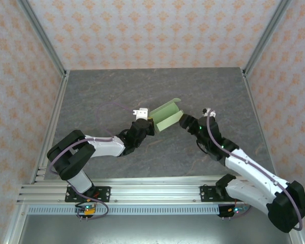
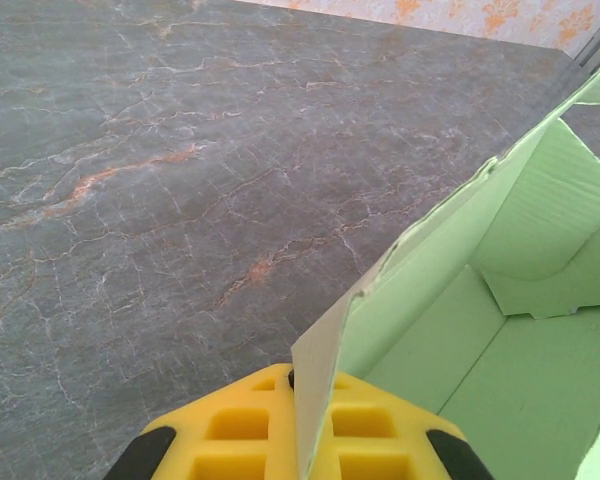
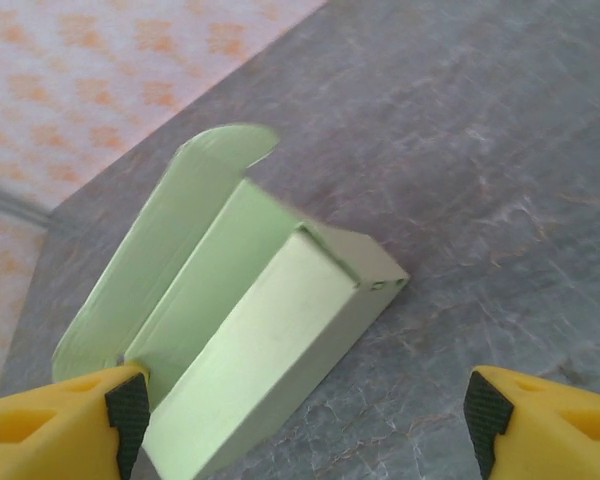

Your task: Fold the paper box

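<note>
Two black-and-white arms reached in from a metal rail at the near edge, with a purple cable looping along the right one. Seen from above, the left gripper covered the left end of the paper box, and the right gripper sat just beside its right end. The left gripper was clamped on the thin edge of one box wall, its yellow fingers pressed together on the card. The right gripper's fingers stood wide apart with the box between them, nearer the left one. I could not tell whether that finger touched the card.

The box lay near the middle of the table. It was pale green and open on top, a long narrow tray angled from near-left to far-right. Its lid flap, round at the corner, stood up along the far side, and a rounded tab was folded in at one end. Whether the box rested on the table or hung just above it was unclear.

The table was dark grey, stone-patterned, with faint rust veins. The walls were cream with an orange motif, and silver frame posts stood at the far corners.
</note>
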`<state>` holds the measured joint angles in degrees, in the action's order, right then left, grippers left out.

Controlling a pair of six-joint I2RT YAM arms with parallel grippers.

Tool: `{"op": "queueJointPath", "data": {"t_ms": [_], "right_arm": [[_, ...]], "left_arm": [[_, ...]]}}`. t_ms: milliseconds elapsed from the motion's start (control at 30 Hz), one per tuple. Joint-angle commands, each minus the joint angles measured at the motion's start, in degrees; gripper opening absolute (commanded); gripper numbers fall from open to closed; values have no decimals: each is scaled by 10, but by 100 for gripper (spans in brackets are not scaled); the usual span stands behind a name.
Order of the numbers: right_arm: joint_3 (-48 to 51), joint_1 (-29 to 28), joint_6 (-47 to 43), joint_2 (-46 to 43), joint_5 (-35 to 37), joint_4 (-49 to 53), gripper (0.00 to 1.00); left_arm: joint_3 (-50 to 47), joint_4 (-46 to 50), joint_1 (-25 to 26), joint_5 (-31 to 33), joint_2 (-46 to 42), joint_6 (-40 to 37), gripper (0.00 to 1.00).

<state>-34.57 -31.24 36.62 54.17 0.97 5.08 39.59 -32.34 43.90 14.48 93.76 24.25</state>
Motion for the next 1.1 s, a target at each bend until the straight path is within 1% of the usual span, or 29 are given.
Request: {"op": "queueJointPath", "data": {"t_ms": [0,67,133,267,367,467,567,633,700,733,800,833,867,933,967,1067], "right_arm": [[-68,55,95,45,-52,95,85],[-104,84,112,77,-104,105,85],[-137,102,120,101,-137,103,85],[-188,131,102,133,-146,106,86],[-229,169,96,190,-181,128,87],[-270,202,129,249,-236,170,88],[-303,211,171,306,-303,204,90],[-307,211,200,332,-343,195,90],[-305,211,210,349,-357,171,88],[-313,211,202,361,-352,173,87],[-340,211,167,381,-333,197,87],[-358,212,148,392,-318,216,87],[-375,214,128,402,-307,234,87],[-405,223,111,423,-308,259,88],[-416,229,109,432,-318,264,88],[-451,239,101,458,-333,278,89]], "left_arm": [[16,25,6,36,-2,-24,0],[23,35,5,45,-12,-52,0],[36,49,5,53,-22,-87,0],[59,47,3,62,-28,-157,0],[79,48,-4,41,-21,-203,0],[86,41,-25,2,-8,-210,0],[88,29,-42,-33,4,-201,0],[93,27,-49,-50,13,-195,2],[99,31,-52,-67,22,-186,6],[102,34,-54,-76,24,-180,10],[106,41,-57,-90,24,-161,23],[108,50,-60,-89,19,-145,33],[105,57,-63,-85,10,-127,46],[91,56,-70,-93,-16,-111,97],[81,53,-73,-93,-34,-107,100],[63,80,-84,-65,-91,-64,100]]}}
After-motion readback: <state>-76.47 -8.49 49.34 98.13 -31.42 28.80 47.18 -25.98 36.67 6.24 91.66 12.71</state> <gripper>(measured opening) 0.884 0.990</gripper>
